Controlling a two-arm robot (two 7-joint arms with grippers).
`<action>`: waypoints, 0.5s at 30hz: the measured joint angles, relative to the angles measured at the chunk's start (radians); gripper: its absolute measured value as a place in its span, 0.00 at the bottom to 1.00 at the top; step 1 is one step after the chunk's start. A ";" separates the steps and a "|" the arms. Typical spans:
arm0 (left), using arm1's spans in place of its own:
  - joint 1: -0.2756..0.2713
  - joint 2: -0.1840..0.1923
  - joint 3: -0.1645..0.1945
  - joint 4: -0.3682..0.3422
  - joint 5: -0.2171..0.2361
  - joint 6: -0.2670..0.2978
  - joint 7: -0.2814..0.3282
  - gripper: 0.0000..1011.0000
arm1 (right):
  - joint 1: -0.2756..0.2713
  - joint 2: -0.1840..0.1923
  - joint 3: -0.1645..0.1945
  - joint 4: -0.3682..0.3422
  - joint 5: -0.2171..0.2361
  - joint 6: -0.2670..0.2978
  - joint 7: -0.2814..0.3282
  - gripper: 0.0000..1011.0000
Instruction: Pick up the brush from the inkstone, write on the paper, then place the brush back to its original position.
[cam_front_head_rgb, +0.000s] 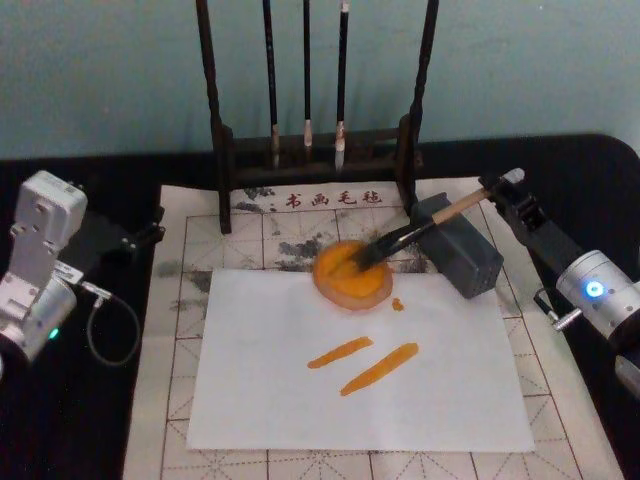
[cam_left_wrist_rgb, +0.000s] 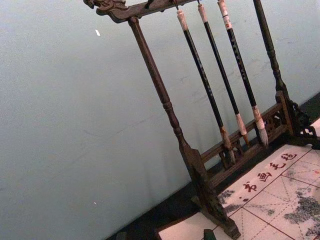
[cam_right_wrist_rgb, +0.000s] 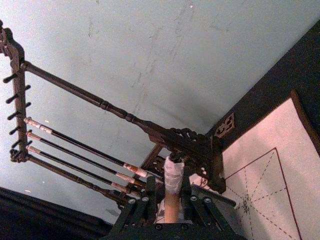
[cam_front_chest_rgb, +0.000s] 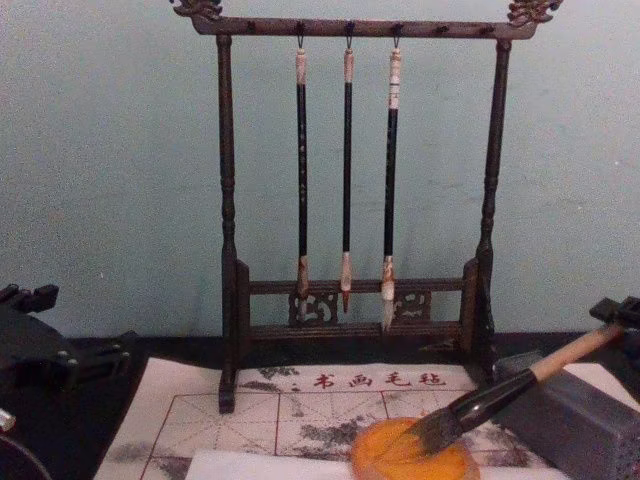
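Though two orange strokes (cam_front_head_rgb: 380, 368) are seen on the paper (cam_front_head_rgb: 300, 410), which is laid toward the near edge of the gridded mat (cam_front_head_rgb: 170, 370), the pick-up is judged still under way. At the paper's far edge the brush (cam_front_head_rgb: 400, 240) is propped with its bristles in an orange pool (cam_front_head_rgb: 340, 285) and its shaft across the grey inkstone (cam_front_head_rgb: 470, 260), so wet hair is kept off the sheet. Its taped end is being closed on by the right gripper (cam_front_head_rgb: 503, 186) near the black table's (cam_front_head_rgb: 70, 420) right edge; the left gripper (cam_front_head_rgb: 135, 238) is parked at the left edge. Beyond, three thin brushes (cam_front_head_rgb: 306, 80) are hung on a dark rack (cam_front_head_rgb: 222, 160) before a pale blue-green wall.
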 joint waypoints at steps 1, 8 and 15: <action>0.000 0.000 0.000 0.000 0.000 0.000 0.000 0.99 | 0.000 0.000 0.000 0.000 0.000 0.000 0.000 0.34; 0.000 0.000 0.000 0.000 0.000 0.000 0.000 0.99 | 0.000 0.000 0.000 0.000 0.000 0.000 0.000 0.17; 0.000 0.000 0.000 0.000 0.000 0.000 0.000 0.99 | 0.000 0.000 0.000 0.000 0.000 0.000 0.000 0.17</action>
